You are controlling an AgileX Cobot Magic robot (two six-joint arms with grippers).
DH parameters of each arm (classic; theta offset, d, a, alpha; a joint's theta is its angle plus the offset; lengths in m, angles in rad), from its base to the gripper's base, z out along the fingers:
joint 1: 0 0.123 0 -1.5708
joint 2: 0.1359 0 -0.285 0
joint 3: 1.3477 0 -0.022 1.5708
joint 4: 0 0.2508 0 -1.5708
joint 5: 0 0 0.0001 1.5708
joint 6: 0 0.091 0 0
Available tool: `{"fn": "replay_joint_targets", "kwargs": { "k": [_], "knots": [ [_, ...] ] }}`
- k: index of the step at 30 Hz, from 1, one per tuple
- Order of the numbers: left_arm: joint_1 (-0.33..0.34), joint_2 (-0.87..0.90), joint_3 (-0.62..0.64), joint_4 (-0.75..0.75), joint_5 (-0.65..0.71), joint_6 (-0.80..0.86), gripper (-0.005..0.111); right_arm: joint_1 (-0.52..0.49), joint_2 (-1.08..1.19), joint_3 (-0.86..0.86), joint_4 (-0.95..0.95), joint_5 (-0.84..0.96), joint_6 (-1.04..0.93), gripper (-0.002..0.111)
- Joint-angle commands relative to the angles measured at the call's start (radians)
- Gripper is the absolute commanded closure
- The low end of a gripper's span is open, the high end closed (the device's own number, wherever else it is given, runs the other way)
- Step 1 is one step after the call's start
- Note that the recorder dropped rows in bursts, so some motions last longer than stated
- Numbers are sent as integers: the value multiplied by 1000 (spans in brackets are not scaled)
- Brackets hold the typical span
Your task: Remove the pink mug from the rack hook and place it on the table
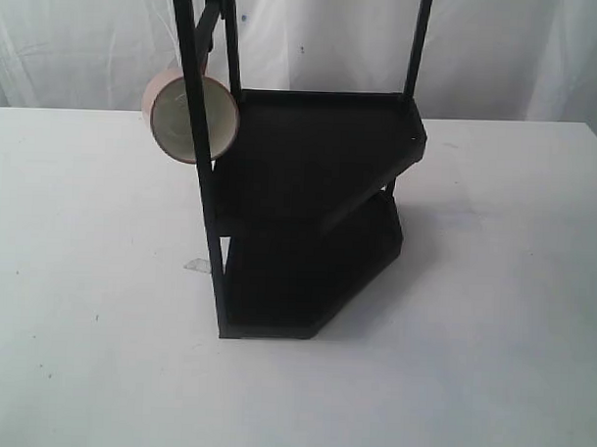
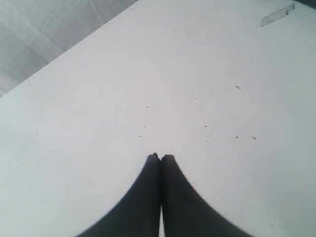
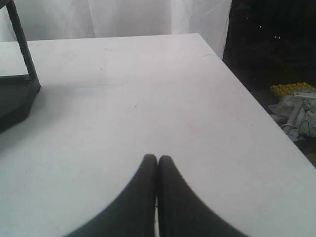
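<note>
Smooth cylindrical pink mug [image 1: 219, 118]; matte black rack [image 1: 311, 155]

The white tabletop [image 1: 490, 368] carries the black two-shelf rack [image 1: 306, 283]; a small translucent scrap [image 1: 198, 265] lies just beside its front post.

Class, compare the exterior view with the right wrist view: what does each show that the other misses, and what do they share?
Only the exterior view shows the pink mug hanging from the rack hook. Only the right wrist view shows the right tool, shut and empty, plus yellow-and-white clutter. Both show the table and part of the black rack.
</note>
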Motion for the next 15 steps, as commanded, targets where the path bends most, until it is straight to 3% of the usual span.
{"fn": "replay_joint_targets", "kwargs": {
  "k": [1,5,11,15],
  "knots": [
    [1,-5,3,69,-15,2,107,1,-5,2,-6,-8,-10,108],
    [1,-5,3,-64,-69,-9,107,1,-5,2,-6,-8,-10,108],
    [1,-5,3,-571,-157,-9,107,1,-5,2,-6,-8,-10,108],
    [1,-5,3,-804,-176,-9,107,1,-5,2,-6,-8,-10,108]
  ]
}}
